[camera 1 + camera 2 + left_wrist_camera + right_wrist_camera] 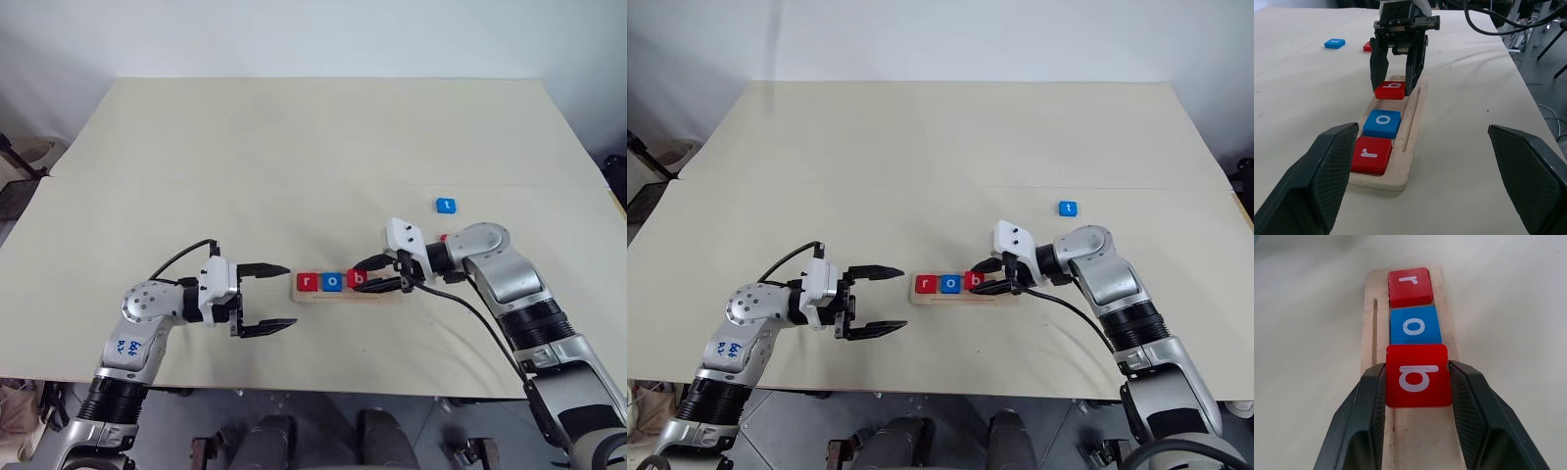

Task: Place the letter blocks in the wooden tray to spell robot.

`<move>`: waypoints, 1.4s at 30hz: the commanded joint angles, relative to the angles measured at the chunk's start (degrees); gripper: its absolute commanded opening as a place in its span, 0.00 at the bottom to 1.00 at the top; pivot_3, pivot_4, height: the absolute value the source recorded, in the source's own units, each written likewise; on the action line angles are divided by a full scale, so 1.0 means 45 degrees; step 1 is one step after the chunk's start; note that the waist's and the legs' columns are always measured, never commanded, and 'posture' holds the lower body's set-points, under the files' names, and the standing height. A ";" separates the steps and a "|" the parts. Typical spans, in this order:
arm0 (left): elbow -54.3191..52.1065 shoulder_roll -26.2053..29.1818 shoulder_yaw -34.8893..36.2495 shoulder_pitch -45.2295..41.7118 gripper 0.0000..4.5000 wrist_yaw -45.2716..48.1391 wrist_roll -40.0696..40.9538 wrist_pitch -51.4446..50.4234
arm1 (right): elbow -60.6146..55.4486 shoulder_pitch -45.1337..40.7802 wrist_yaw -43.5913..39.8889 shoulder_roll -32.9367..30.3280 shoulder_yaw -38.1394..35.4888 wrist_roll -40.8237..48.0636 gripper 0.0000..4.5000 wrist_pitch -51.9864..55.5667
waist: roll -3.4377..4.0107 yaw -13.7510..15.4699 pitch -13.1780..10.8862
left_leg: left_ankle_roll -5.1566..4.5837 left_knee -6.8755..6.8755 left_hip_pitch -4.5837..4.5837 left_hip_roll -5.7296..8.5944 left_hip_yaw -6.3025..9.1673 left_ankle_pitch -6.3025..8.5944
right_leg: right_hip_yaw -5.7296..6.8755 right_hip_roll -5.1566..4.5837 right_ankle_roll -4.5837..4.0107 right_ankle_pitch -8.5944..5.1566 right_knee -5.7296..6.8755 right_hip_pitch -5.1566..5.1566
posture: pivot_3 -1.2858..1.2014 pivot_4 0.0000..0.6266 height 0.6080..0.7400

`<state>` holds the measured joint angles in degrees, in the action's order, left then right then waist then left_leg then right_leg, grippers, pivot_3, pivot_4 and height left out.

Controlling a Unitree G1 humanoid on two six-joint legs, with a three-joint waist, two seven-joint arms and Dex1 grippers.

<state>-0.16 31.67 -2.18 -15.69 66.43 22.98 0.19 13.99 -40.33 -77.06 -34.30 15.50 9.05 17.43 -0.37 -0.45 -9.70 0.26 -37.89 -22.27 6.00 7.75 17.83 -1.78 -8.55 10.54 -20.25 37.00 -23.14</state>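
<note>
The right end effector (1418,382) is gripping the red "b" block (1418,375) between its two black fingers (1369,401), which are pressing on both sides of the block. It is holding this block over the wooden tray (345,294), in the third place, just beside the blue "o" block (333,282). Whether the "b" block is already resting on the tray, I cannot tell. In the tray, the red "r" block (308,282) is lying at the end nearest the left end effector, and the "o" block is lying next to it. The rest of the tray beyond the "b" block is carrying no blocks. The left end effector (277,296) is hovering near the "r" end of the tray, its fingers spread wide apart and holding nothing. The blue "t" block (447,205) is lying on the table (294,147), well apart from the tray, beyond the right arm. Another red block (1367,46) is lying on the table past the tray's far end, near the "t" block.
</note>
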 commanded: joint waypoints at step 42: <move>0.0044 0.0080 0.0207 -0.0461 1.00 -0.0172 -0.0093 0.0201 | -0.0044 0.0654 0.0531 -0.0129 -0.0628 -0.0004 0.01 -0.0912 | 0.0000 -0.0250 0.0000 | 0.0000 0.0007 -0.0008 -0.0003 -0.0014 0.0000 | -0.0007 0.0000 -0.0001 0.0000 0.0010 -0.0024 | 0.52 0.24 1.00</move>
<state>0.99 31.71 -2.20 -17.71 65.92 22.49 0.48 15.12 -36.58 -74.64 -35.07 12.94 8.92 13.09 -0.37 -1.58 -9.70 0.26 -37.86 -22.30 5.99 7.69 17.83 -1.81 -8.55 10.54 -20.25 37.04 -23.25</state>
